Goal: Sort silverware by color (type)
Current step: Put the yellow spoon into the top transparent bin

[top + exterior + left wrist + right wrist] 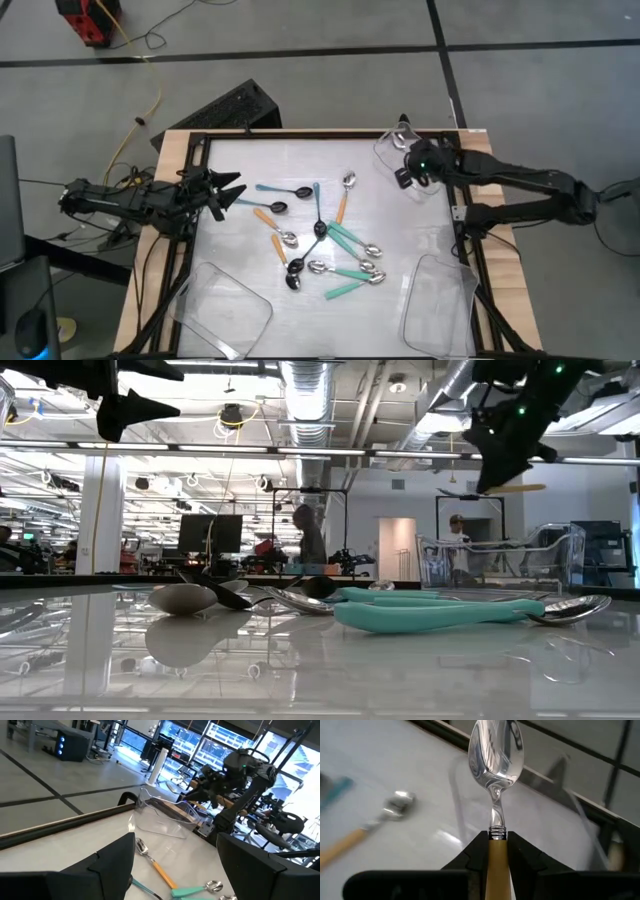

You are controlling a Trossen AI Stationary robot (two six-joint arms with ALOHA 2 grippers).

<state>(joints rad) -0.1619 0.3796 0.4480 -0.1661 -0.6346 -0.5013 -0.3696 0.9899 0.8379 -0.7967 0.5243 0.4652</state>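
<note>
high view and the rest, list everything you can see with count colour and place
orange-handled spoons: three loose, orange with silver bowls, table middle; a fourth held.
blue-handled spoons: about four, thin blue with black bowls, table middle.
teal-handled spoons: about four, wide teal with silver bowls, middle toward the right.
clear trays: three, clear plastic; near left corner, near right corner, far right corner.
table: one, white top, dark frame.
people: two, dim, far in the room behind.
left gripper: open, over the table's left edge.
right gripper: shut on an orange-handled spoon, beside the far right tray.
</note>
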